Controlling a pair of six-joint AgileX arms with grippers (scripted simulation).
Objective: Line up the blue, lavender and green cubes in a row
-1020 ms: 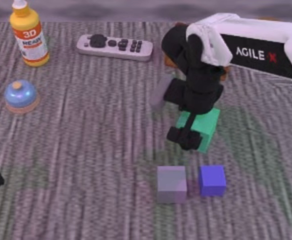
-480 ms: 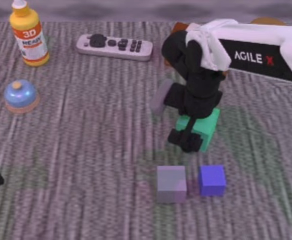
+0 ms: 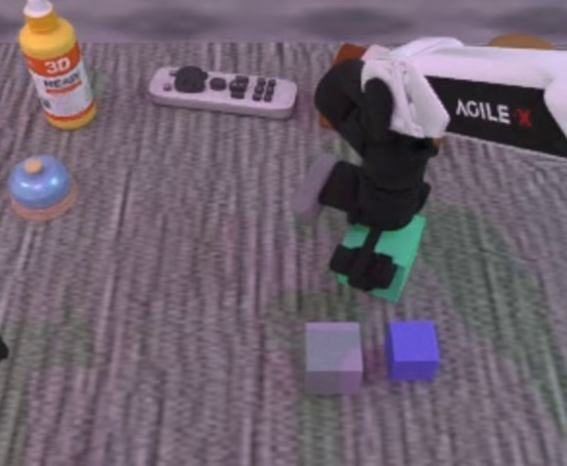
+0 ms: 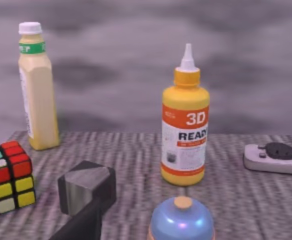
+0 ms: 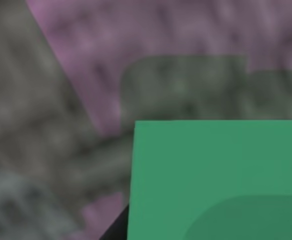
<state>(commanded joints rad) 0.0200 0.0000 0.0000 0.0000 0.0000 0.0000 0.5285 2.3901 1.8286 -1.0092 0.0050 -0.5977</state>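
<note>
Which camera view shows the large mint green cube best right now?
The top view: the large mint green cube sits behind the lavender and blue cubes, partly covered by the right gripper. The right wrist view shows only one flat green face. The left wrist view does not show it.

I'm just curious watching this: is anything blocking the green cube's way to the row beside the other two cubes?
Nothing visible. The right gripper is over the green cube, and bare cloth lies between it and the lavender cube and blue cube.
</note>
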